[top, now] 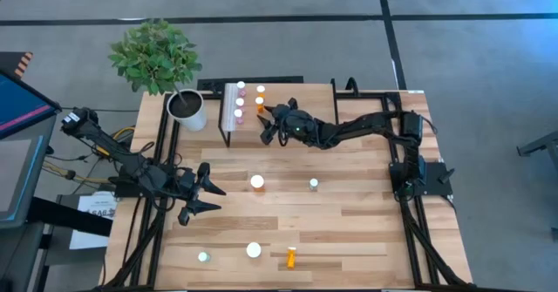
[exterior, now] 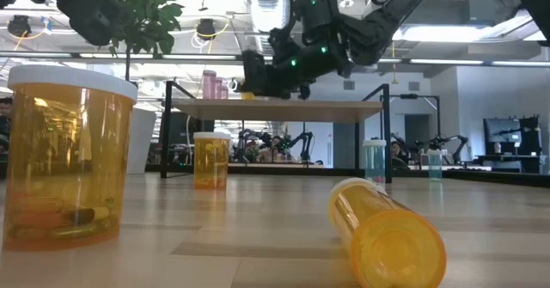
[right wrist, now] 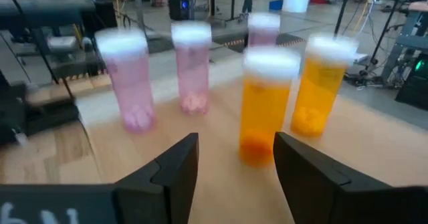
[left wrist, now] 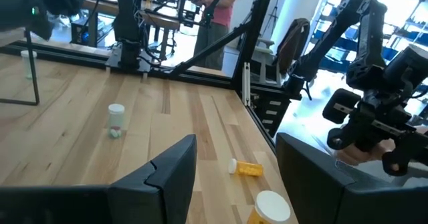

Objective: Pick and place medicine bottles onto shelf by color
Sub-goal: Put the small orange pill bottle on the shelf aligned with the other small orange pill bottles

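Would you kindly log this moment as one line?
right gripper: jaws open at shelf, orange bottle released upright | left gripper: open, waiting | bottles remain on table

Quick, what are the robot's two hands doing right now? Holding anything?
Left hand: open, empty, over the table's left side.
Right hand: open, holding nothing, at the shelf just beside an orange bottle.

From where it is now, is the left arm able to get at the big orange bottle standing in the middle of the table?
Probably yes: left gripper is open, with bare table between it and the orange bottle.
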Controlling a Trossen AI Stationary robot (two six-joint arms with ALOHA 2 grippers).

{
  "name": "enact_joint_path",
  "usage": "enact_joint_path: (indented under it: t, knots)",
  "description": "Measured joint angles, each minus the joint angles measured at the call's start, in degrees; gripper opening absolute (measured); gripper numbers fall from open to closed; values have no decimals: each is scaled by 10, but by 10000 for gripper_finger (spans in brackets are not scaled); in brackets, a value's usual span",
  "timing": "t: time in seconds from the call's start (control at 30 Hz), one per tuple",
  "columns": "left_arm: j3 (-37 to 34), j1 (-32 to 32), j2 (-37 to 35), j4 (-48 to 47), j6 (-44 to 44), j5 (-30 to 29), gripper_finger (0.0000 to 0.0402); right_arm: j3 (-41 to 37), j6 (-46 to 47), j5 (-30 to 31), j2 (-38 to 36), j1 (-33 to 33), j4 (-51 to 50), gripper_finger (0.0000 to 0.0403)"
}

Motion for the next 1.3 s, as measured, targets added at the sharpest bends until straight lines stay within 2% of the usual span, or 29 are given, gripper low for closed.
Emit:
enact_joint_path:
  t: [0.23,0.63,0.9,1.03,1.3]
  knots:
    - [0,0,0,0,0,3,192,7,0,4,-22,2,-39,218]
    - [0,0,0,0,-1,6,192,7,1,31,-119,31,-202,219]
    - [0,0,0,0,-2,6,192,-6,0,33,-190,112,-245,219]
    - [0,0,0,4,-6,6,192,-27,28,33,-233,160,-282,218]
    - [0,0,0,4,-6,11,192,-117,101,33,-295,298,-297,218]
